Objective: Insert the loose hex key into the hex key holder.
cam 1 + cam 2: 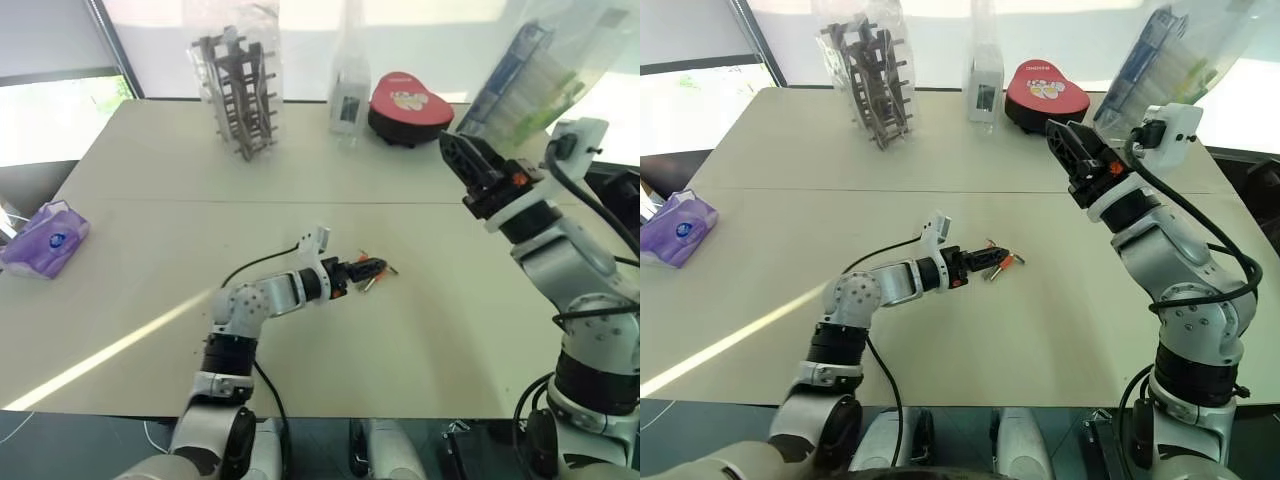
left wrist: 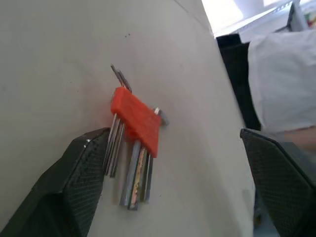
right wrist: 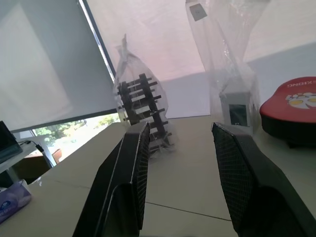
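Nearest, the left gripper [image 1: 372, 269] reaches low across the beige table [image 1: 150, 190], forearm nearly level, pointing toward three o'clock. Its jaws stand released, spread wide. From the left wrist view the hex key holder [image 2: 137, 120], an orange-red block with grey keys bunched through it, lies flat on the table between the two black fingers [image 2: 74, 182], closer to one of them and gripped by neither. Whether the loose hex key sits among the bunched keys cannot be told.

At three o'clock the right gripper [image 1: 478, 160] is raised above the table, angled up toward eleven o'clock. Its jaws are parted with nothing between them.

At nine o'clock a purple tissue pack [image 1: 45, 238] rests by the table edge. Farther, at eleven o'clock, a clear plastic bag [image 1: 235, 85] holds a dark slatted rack. At twelve o'clock stands a clear plastic bag with a small white box in it, and just beside it a red heart-shaped box [image 1: 410, 105], lid shut, contents unseen.
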